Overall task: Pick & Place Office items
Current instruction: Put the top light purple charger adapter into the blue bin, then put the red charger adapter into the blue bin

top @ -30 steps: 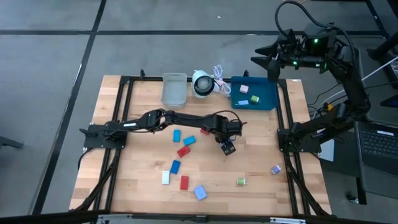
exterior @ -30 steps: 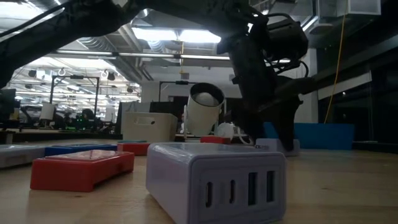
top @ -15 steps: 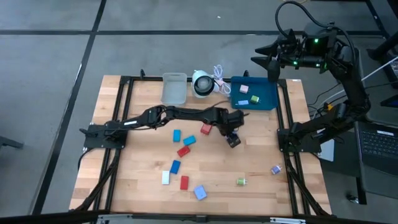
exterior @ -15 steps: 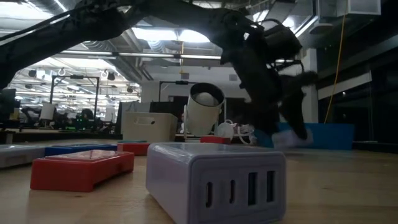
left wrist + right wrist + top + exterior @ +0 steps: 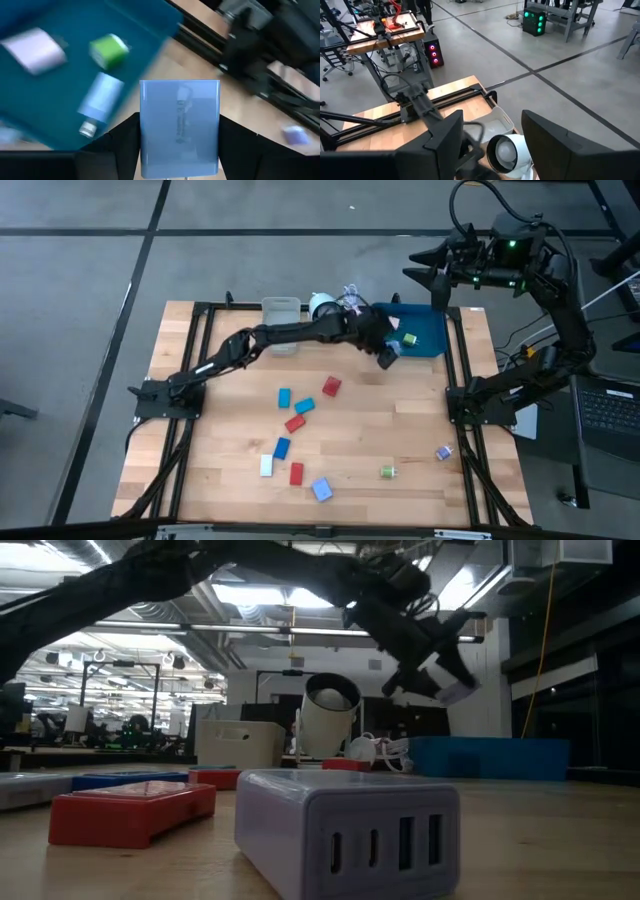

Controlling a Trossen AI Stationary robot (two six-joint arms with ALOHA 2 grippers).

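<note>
A few small pieces already lay in the blue tray (image 5: 428, 332); about nine office items (image 5: 296, 423) were left scattered on the table (image 5: 410, 415). A light-blue block (image 5: 179, 127) was clamped in the left gripper (image 5: 388, 356) over the tray's edge, carried up from mid-table a second earlier. The right gripper (image 5: 492, 137), raised behind the table, was parted and empty

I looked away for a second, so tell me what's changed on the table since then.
The left claw lifted a light-blue block off the table's middle and carried it to the blue tray, where it hangs gripped. The loose blocks, grey bin and raised right claw stayed put.
</note>
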